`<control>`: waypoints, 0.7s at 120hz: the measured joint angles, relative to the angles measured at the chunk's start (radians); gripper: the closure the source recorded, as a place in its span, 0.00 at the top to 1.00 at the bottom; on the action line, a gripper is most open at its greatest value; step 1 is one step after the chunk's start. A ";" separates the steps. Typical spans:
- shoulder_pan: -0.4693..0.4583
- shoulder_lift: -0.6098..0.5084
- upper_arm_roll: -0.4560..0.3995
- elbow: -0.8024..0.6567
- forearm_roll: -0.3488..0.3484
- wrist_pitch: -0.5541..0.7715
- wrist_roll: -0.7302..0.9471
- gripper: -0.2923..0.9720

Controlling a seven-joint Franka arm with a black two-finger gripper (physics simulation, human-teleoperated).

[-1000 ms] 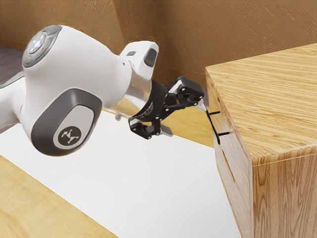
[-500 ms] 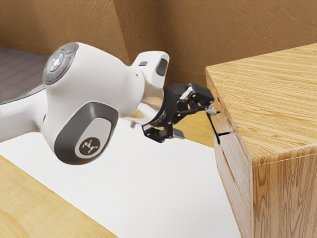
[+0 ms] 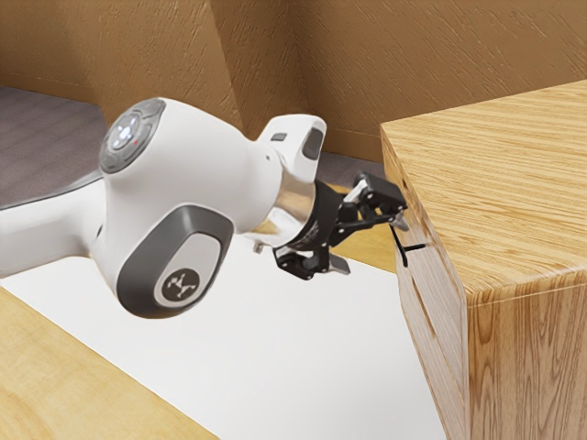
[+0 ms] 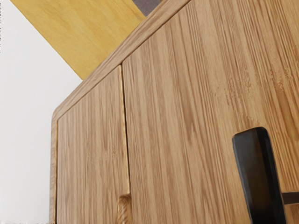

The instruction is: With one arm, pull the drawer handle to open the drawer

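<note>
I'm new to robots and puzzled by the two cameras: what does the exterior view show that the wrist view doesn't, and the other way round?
Exterior view: the white arm, its claw at the drawer handle, and part of the cabinet with its top face. Wrist view: a close look at the cabinet's front, with the seam between two panels. Both: the wooden cabinet, its black handle and the white tabletop.

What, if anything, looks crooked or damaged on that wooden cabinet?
Nothing stands out. The cabinet sits square, its drawer front looks flush, and the black handle is straight and intact.
</note>
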 joint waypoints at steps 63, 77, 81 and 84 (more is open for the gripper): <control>0.010 -0.145 0.001 -0.159 -0.041 -0.002 -0.010 0.77; 0.013 -0.190 0.021 -0.192 -0.009 -0.005 -0.011 0.77; 0.014 -0.198 0.026 -0.198 -0.001 -0.007 -0.010 0.77; 0.014 -0.202 0.031 -0.202 0.003 -0.008 -0.010 0.77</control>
